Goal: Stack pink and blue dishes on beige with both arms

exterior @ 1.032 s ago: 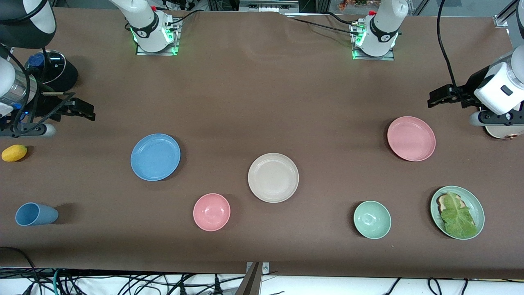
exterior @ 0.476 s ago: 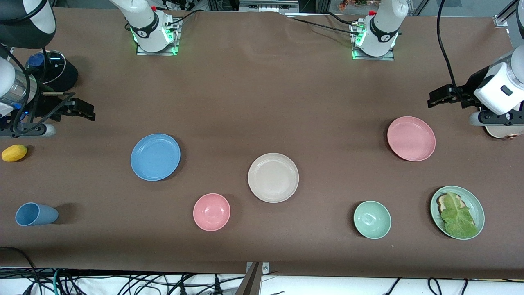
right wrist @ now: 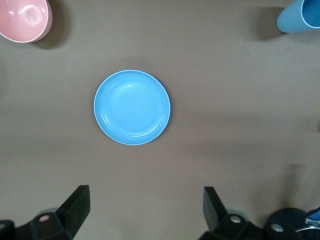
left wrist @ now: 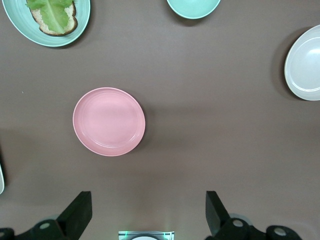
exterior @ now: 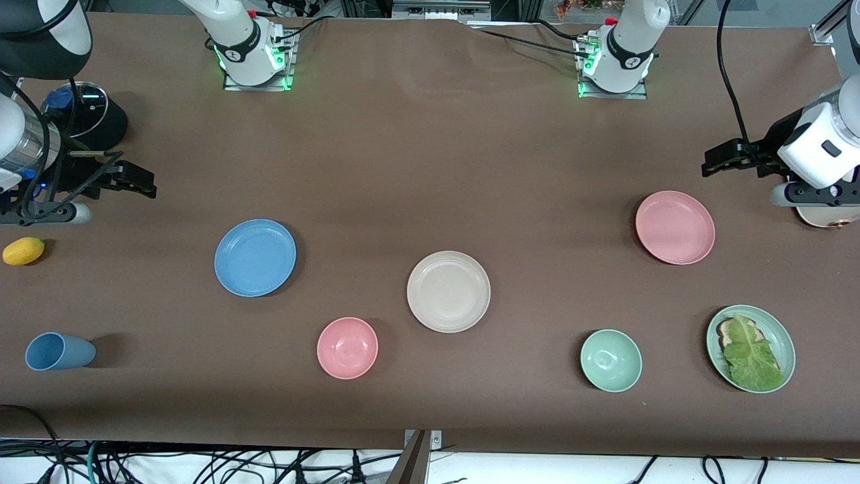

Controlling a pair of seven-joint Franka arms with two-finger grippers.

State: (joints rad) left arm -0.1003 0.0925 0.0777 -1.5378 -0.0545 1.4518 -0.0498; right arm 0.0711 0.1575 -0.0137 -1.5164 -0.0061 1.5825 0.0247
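The blue plate (exterior: 255,257) lies toward the right arm's end of the table, the beige plate (exterior: 448,291) near the middle, and the pink plate (exterior: 674,227) toward the left arm's end. All three sit apart and hold nothing. My left gripper (exterior: 712,161) hovers open above the table beside the pink plate. In the left wrist view the gripper (left wrist: 148,200) is wide open, with the pink plate (left wrist: 109,121) and beige plate (left wrist: 305,63) in sight. My right gripper (exterior: 144,183) hovers open beside the blue plate. The right wrist view shows it (right wrist: 146,195) open with the blue plate (right wrist: 132,107) ahead.
A pink bowl (exterior: 347,347) and a green bowl (exterior: 611,360) sit nearer the front camera than the beige plate. A pale green plate (exterior: 785,339) carries bread and lettuce. A blue cup (exterior: 59,351) lies on its side, and a yellow fruit (exterior: 23,251) and a lidded black pot (exterior: 87,114) stand at the right arm's end.
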